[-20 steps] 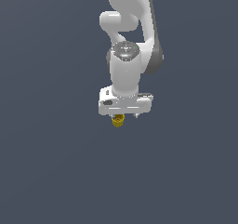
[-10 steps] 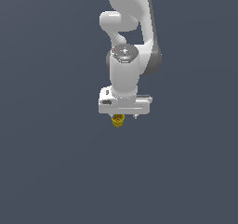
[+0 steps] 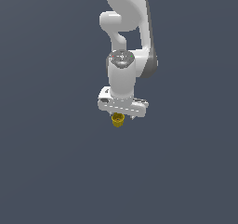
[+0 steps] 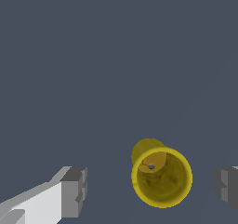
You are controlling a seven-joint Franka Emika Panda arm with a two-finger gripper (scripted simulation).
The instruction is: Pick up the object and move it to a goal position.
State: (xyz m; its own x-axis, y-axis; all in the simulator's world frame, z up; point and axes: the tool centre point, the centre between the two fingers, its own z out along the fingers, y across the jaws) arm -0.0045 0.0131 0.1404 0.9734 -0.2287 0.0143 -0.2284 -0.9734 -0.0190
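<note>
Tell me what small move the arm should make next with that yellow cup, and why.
Probably keep the fingers open and keep turning and centring the gripper over the cup before lowering it. In the wrist view the yellow cup sits between the two finger pads, open rim toward the camera, with clear gaps on both sides, so nothing grips it yet. It lies nearer one pad, so a slight centring shift first may help. The exterior view shows the gripper directly above it.

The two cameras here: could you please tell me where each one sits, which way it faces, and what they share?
Exterior view: off the arm, facing the white arm from the front and somewhat above; it shows the arm's links, the gripper and the yellow cup just below it.
Wrist view: on the wrist, looking down past the gripper into the cup's open rim; only the two grey fingertips show, set wide, neither touching the cup.
Shared: the cup and the gripper, over a plain dark grey ground.
</note>
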